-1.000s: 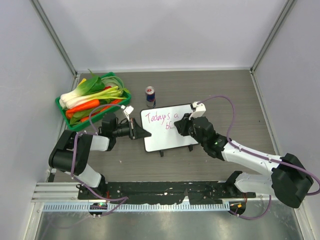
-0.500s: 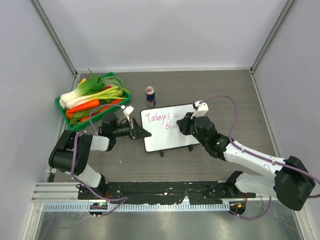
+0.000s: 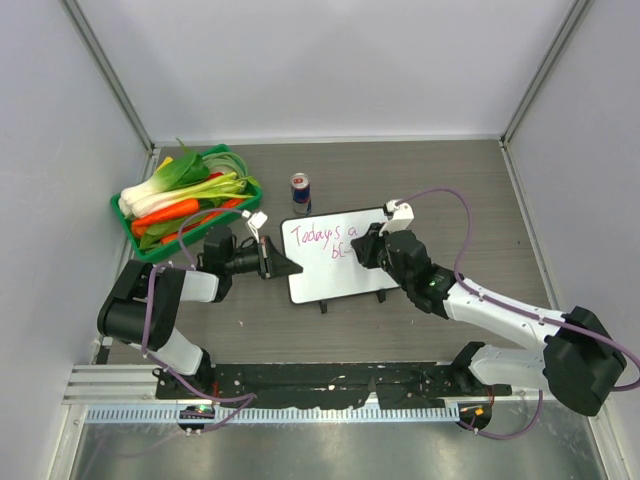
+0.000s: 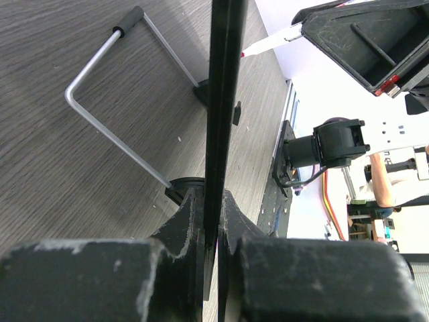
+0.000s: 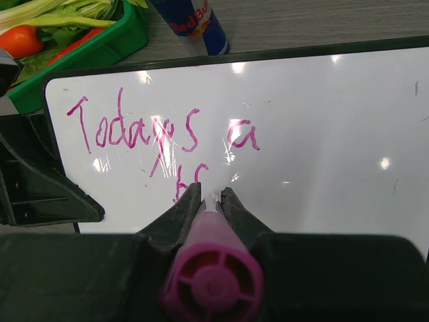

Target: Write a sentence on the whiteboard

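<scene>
The whiteboard [image 3: 335,282] stands on the table between the arms, propped on a wire stand [image 4: 114,114]. My left gripper [image 3: 288,268] is shut on its left rim, which the left wrist view shows edge-on as a dark strip [image 4: 224,80] between the jaws [image 4: 209,199]. The sentence [image 3: 325,238] is in pink: "Todays a" [image 5: 134,131] on top, and "bc"-like strokes [image 5: 190,180] starting a second line. My right gripper [image 3: 364,248] is shut on a pink marker [image 5: 211,268]. The marker's tip sits at the board just right of those strokes, between the fingertips [image 5: 210,192].
A green tray [image 3: 140,245] of vegetables lies at the back left and shows again as a green corner [image 5: 117,43] in the right wrist view. A Red Bull can [image 3: 300,190] stands just behind the board's far edge.
The right gripper with the marker has shifted slightly along the second line of writing. The left gripper and the board have stayed put.
</scene>
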Controlling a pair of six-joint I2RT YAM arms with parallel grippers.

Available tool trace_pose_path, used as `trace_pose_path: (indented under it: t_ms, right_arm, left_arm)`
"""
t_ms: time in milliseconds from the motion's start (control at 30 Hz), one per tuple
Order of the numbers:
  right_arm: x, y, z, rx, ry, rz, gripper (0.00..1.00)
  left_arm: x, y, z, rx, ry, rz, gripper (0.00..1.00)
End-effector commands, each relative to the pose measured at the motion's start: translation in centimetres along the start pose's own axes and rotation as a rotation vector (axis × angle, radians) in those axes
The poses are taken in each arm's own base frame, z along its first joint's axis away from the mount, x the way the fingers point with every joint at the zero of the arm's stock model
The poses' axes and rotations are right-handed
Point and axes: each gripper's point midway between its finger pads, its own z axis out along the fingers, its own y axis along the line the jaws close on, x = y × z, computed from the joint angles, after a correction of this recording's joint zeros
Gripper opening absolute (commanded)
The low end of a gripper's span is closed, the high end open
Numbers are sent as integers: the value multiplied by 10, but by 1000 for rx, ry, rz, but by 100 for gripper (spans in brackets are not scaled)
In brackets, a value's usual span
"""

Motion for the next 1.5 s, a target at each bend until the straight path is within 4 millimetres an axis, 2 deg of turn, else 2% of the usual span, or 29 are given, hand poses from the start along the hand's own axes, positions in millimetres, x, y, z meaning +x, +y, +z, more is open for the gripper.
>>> trace_pose_path:
  t_ms: [0,267,567,733,933,1100,1467]
  right_arm:
    - [-25,11,3,-22,-68,17,1]
    - [-17,-1,4,28,-54,6,1]
    - [-25,-12,4,85,-72,7,1]
    - [-30,-12,6,88,-79,15,1]
    - [-33,-1,10,45,-74,18,1]
    - [-25,2,9,19,-43,15,1]
    - [6,-12,4,35,35,4,1]
  left_arm:
    - [3,18,2,-79,-4,-34,0]
    - [3,19,2,-80,-5,-34,0]
    - [3,19,2,-80,-5,-34,0]
    - [3,19,2,-80,-4,-35,0]
    - [3,19,2,-78,-4,-34,0]
    - [4,19,3,-79,-1,-36,0]
    - [3,19,2,-80,-4,-35,0]
